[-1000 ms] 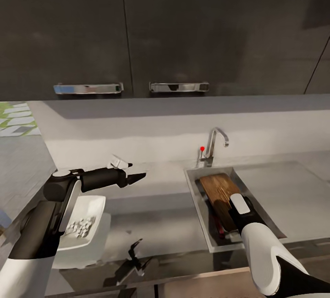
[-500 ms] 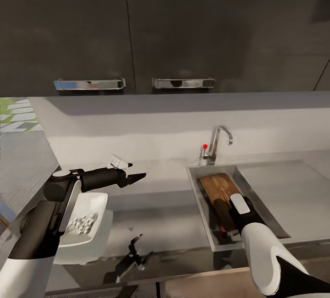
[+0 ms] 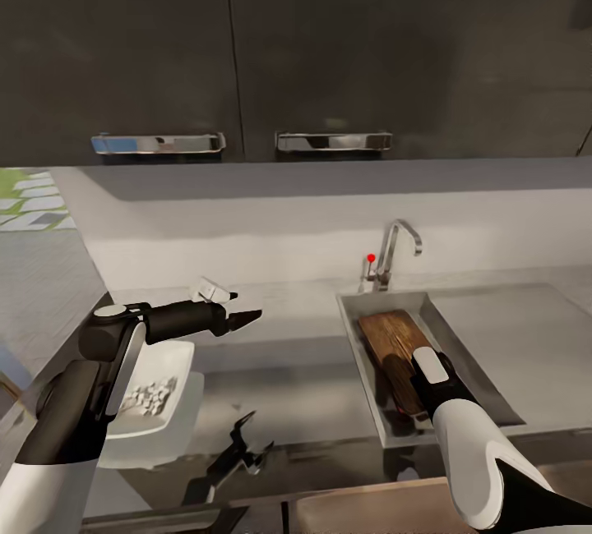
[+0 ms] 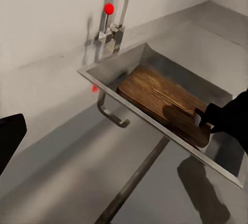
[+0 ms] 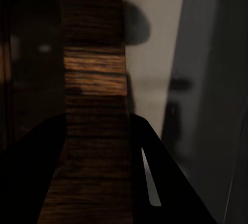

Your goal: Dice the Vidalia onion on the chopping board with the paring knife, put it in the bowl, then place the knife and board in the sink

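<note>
1. Head view: the chopping board (image 3: pixel 393 347) lies tilted inside the sink (image 3: pixel 355 329), its far end up toward the faucet (image 3: pixel 395 248), which carries a red dot on its lever.
2. Head view: the right arm reaches down into the basin, and the right gripper (image 3: pixel 398 378) sits at the board's near end. Its fingers are hidden behind the wrist, so their spread cannot be told from this angle.
3. Head view: the left gripper (image 3: pixel 245 319) hangs above the countertop (image 3: pixel 288 386), well apart from the sink, with its dark fingers spread apart and nothing between them.
4. Head view: the bowl (image 3: pixel 177 357) rests on the countertop under the left forearm and holds pale diced pieces (image 3: pixel 148 396). Dark upper cabinets (image 3: pixel 329 41) with two chrome handles hang above.
5. Left wrist view: the chopping board (image 4: pixel 160 100) leans in the sink (image 4: pixel 103 74), and the dark right gripper (image 4: pixel 206 123) touches its lower end. The faucet (image 4: pixel 121 12) stands behind the basin.
6. Right wrist view: the chopping board (image 5: pixel 95 110) runs as a strip of wood grain straight between the two dark fingers (image 5: pixel 155 177), which sit against both of its sides, gripping it. The steel wall of the sink (image 5: pixel 206 79) rises beside it.
</note>
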Available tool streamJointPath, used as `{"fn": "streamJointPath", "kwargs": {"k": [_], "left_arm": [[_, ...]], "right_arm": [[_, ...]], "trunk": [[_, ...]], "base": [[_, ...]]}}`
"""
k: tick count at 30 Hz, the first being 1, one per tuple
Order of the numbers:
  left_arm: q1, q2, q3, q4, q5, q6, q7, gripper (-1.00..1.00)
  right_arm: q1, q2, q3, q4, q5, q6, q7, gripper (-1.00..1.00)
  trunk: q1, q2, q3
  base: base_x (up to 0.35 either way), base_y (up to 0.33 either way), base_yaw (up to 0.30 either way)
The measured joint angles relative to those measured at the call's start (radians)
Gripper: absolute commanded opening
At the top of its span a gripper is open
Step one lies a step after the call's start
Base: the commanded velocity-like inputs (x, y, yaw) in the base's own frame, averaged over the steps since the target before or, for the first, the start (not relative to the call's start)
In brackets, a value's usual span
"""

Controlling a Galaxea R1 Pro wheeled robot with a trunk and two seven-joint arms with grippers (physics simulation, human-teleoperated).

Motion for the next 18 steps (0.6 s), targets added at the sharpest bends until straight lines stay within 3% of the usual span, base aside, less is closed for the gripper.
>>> {"fn": "streamJointPath", "kwargs": {"k": [9,18], "left_arm": [[0.0,0.0,0.0,0.0,0.0,0.0,0.0,1.0],[0.0,0.0,-0.001,0.001,0.0,0.0,0.0,1.0]], "right_arm": [[0.0,0.0,0.0,0.0,-0.003,-0.002,0.001,-1.0],[-0.003,0.0,0.003,-0.001,-0.006,-0.008,0.003,-1.0]], "trunk": [[0.0,0.0,-0.013],[0.0,0.0,-0.024]], "base": [[0.0,0.0,-0.119],[0.0,0.0,-0.012]]}}
